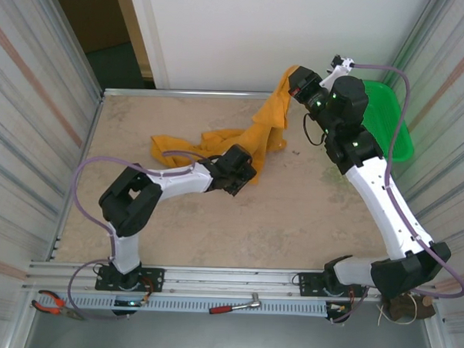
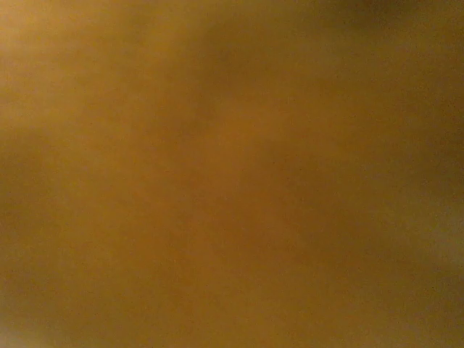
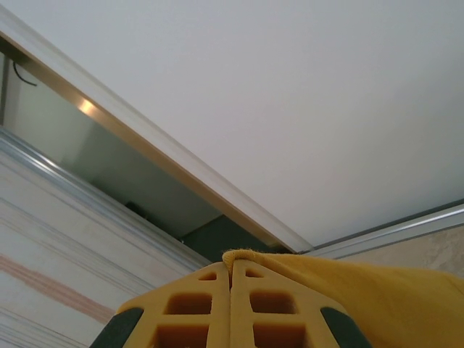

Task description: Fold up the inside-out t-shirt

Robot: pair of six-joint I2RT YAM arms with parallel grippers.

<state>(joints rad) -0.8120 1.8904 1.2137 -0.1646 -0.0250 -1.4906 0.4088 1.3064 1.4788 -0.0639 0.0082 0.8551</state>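
One inside-out t-shirt (image 1: 261, 133) is being held up at the far side of the desk (image 1: 291, 223). An edge of it is being pinched between the closed fingers (image 3: 196, 304) of the right hand (image 1: 297, 84), which is raised near the back wall. From there the orange-yellow cloth is hanging down to the desk and is being spread leftward in a crumpled heap. The left hand (image 1: 242, 174) is being moved low over the near edge of the cloth. Whether its jaws are open or closed cannot be told, the fabric being seen from its wrist as an orange blur close to the lens. A green plastic basket (image 1: 392, 131) is being shown at the far right corner, beside the right arm and apart from the shirt. What is lying in it cannot be told, part of it being covered by the arm.
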